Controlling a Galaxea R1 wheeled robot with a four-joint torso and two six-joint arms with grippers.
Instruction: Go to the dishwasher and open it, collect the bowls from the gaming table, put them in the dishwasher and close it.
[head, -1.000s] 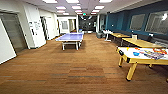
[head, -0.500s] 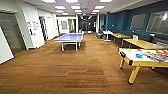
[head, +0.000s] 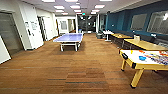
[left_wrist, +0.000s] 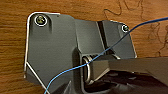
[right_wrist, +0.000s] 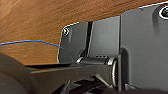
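The head view looks down a long room with a brown wood-patterned floor (head: 82, 72). At the right edge stands the gaming table (head: 140, 65), a white-topped surface with yellow edges and yellow legs. A blue bowl (head: 142, 58) sits on that surface, and something orange and red lies further along near the picture's edge, too blurred to name as bowls. Behind it, along the dark blue wall, runs a row of plain yellow-wood tables (head: 145, 45). Further down the middle of the room stands a blue table-tennis table (head: 70, 38) on white legs, well apart from the gaming table.

The left wrist view shows the robot's own dark plate above the wooden floor, with a thin blue cable (left_wrist: 100, 53) running across it; the right wrist view shows the same sort of plate, floor and blue cable. For either claw I cannot tell whether it is open or closed, so the gaming table cannot be placed against either one.
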